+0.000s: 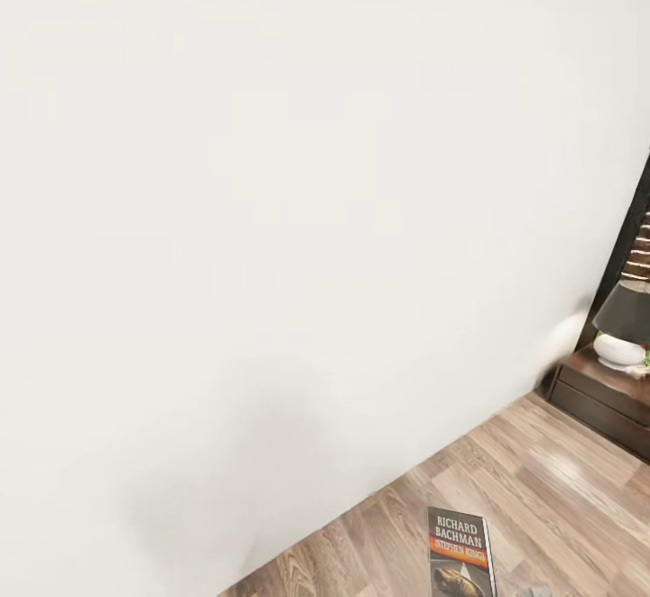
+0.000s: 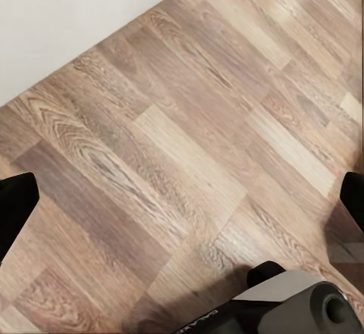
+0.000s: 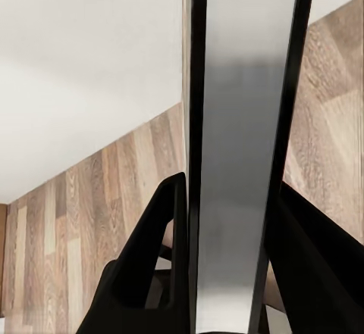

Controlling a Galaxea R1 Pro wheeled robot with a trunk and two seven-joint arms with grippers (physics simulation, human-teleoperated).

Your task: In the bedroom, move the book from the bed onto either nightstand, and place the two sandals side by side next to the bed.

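— Between the right gripper's two black fingers sat the book, edge-on to that wrist camera: I saw a pale page block with thin black covers on either side, running straight out past the fingertips. Both fingers pressed against the covers, so I read that hand as clamped on it.

— And from the head camera?

— Down at the bottom edge the book showed its front: black cover, white "RICHARD BACHMAN", an orange band with "STEPHEN KING", a picture underneath. It was upright above the wood-plank floor, with a large white wall behind it.

— What about the left side?

— Spread wide. I saw the left gripper's dark fingertips at opposite edges of the wrist picture, with nothing between them but floor planks and a strip of white wall beyond. A grey and black part of the robot sat below the fingers.

— Could you see any furniture?

— Well off beyond the book, a dark-brown nightstand stood against the wall, with a lamp on top: white round base, dark shade. A dark frame rose just behind it.
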